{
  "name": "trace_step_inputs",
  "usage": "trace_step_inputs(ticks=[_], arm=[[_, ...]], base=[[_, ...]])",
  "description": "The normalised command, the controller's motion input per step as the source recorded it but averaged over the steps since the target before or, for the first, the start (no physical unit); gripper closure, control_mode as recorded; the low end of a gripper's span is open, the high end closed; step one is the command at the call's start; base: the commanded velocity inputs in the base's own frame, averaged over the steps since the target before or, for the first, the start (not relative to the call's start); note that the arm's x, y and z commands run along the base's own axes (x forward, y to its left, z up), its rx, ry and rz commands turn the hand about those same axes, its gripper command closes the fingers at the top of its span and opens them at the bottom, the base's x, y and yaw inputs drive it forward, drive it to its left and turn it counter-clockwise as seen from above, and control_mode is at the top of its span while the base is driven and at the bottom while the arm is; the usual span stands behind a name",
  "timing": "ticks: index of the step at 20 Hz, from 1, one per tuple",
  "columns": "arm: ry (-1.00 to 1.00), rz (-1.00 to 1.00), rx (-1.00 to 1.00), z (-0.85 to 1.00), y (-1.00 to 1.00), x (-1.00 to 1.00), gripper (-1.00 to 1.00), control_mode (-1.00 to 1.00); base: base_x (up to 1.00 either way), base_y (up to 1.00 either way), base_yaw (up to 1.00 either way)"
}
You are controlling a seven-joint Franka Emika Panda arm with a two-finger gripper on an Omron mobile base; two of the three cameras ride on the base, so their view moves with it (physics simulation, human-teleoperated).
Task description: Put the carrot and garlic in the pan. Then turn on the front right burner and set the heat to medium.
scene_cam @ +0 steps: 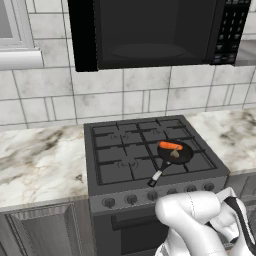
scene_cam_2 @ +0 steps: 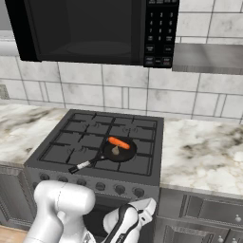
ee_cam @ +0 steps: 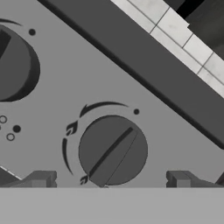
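Hand view | fingertips (ee_cam: 41, 178) spread before stove knob (ee_cam: 113, 150) | second knob (ee_cam: 13, 65) beside

Left base view: behind and left of the arm, facing forward and down over the stove (scene_cam: 150, 150). Right base view: behind and right, same stove (scene_cam_2: 99, 142), marble counter (scene_cam_2: 204, 152) and microwave (scene_cam_2: 90, 28), seen from the other side. Hand view: very close to the stove's control panel, rolled, facing one knob (ee_cam: 113, 150).
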Motion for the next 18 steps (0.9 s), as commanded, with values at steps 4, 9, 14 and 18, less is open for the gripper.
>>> trace_step_inputs(ticks=[4,9,14,18], arm=[[0.00,0.00,0.00,0.00,0.00,0.05,-1.00,-1.00],[0.00,0.00,0.00,0.06,0.05,0.02,-1.00,-1.00],[0.00,-0.01,0.00,0.03,0.06,0.01,-1.00,-1.00],[0.00,-0.01,0.00,0.00,0.00,0.11,-1.00,-1.00]], base=[[0.00,0.00,0.00],[0.00,0.00,0.00],[0.00,0.00,0.00],[0.00,0.00,0.00]])
